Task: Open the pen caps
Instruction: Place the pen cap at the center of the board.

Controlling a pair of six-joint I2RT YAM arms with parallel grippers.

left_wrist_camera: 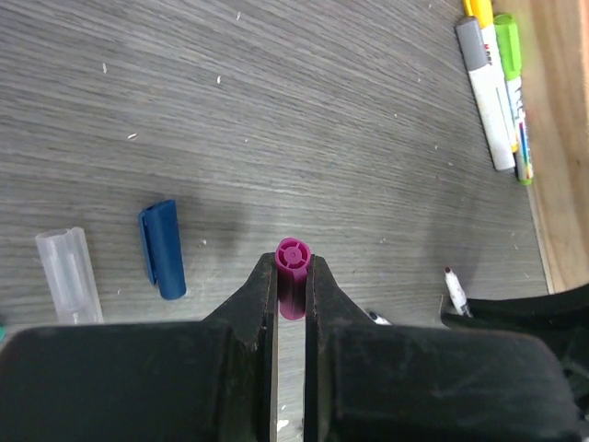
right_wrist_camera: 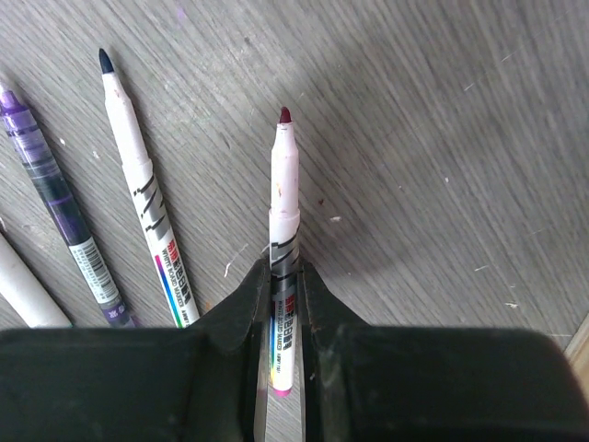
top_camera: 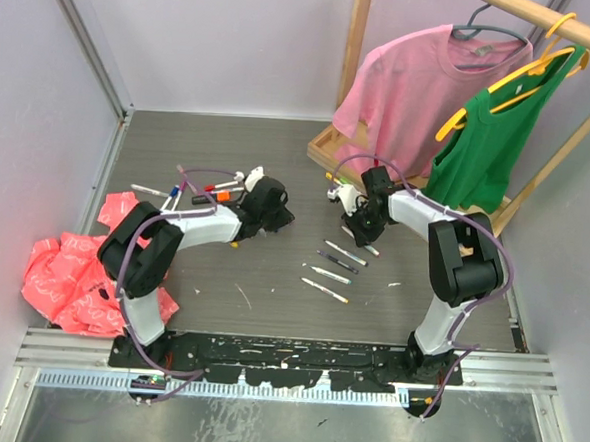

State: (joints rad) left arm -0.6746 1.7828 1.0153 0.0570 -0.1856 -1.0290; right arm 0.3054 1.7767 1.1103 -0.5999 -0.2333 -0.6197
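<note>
the left gripper (left_wrist_camera: 293, 276), low at centre frame, is clamped on a magenta pen cap (left_wrist_camera: 293, 256) over the grey table (left_wrist_camera: 304, 110), with a blue cap (left_wrist_camera: 162, 249) lying to its left. the right gripper (right_wrist_camera: 284, 276), bottom centre, pinches an uncapped white pen (right_wrist_camera: 284, 175), dark red tip pointing up-frame, beside a black-tipped pen (right_wrist_camera: 138, 193) and a purple pen (right_wrist_camera: 55, 212) at left.

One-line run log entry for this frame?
left gripper: shut on magenta cap | right gripper: shut on uncapped pen | step: cap off | nearby: loose blue cap
</note>
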